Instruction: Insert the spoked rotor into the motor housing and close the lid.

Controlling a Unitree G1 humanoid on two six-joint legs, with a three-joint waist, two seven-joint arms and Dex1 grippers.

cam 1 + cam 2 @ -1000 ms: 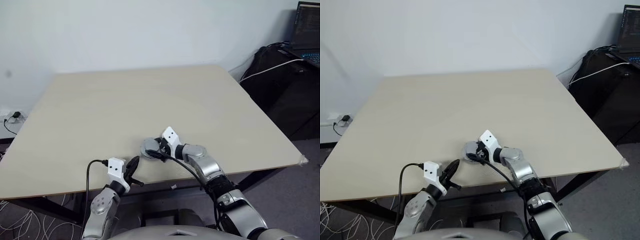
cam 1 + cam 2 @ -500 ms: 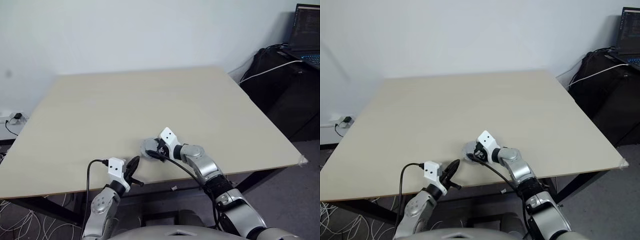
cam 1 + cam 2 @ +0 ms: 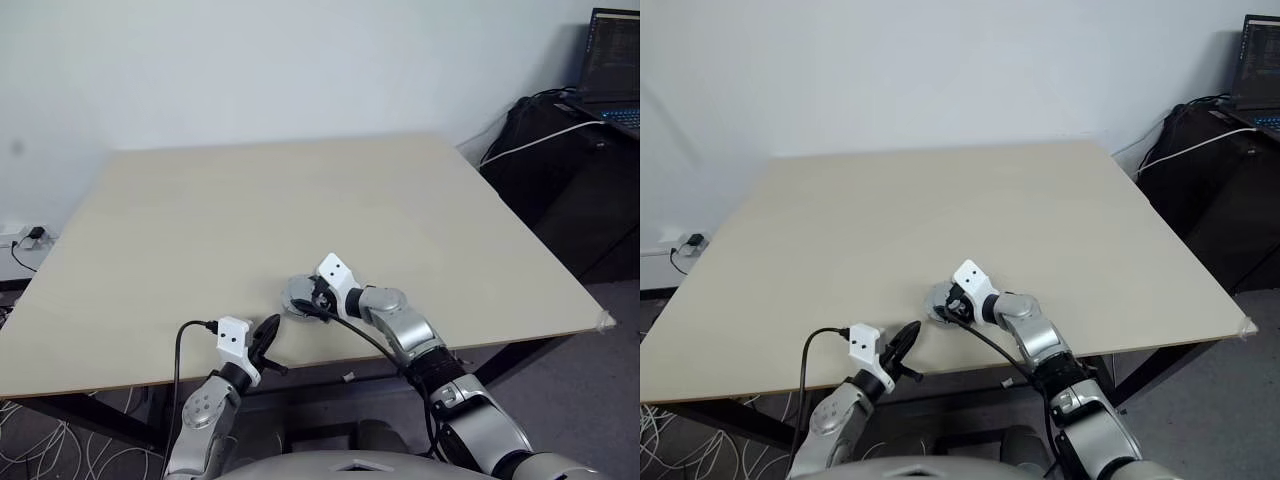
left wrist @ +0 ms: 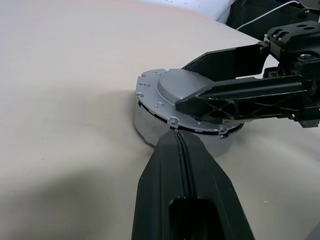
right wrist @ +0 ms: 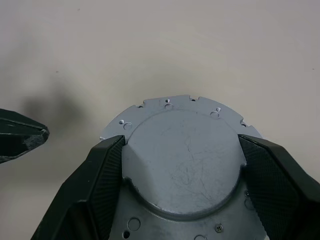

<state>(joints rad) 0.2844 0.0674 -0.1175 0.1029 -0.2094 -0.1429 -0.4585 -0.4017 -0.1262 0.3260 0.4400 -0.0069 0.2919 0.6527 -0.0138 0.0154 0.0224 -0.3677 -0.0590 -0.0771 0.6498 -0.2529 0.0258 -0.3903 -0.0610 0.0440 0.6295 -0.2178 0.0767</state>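
The lid [image 5: 185, 150], a pale silver-grey disc with a raised round centre, lies near the table's front edge [image 3: 296, 294]. Under it a grey round wall [image 4: 147, 125] shows, which I take for the motor housing; its inside is hidden. The spoked rotor is hidden. My right gripper [image 5: 181, 145] is shut on the lid, one black finger [image 5: 107, 165] pressed to each side of the raised centre. My left gripper [image 4: 175, 136] is shut with nothing in it, its tip close to the lid's rim, on the lid's left [image 3: 268, 330].
The beige table [image 3: 300, 200] stretches bare behind the parts. Its front edge runs just below both grippers. Off the table's right side stand a black bag [image 3: 560, 150] and an open laptop [image 3: 612, 50].
My right wrist has turned slightly over the lid while keeping its hold. The left gripper and the lid have stayed in place.
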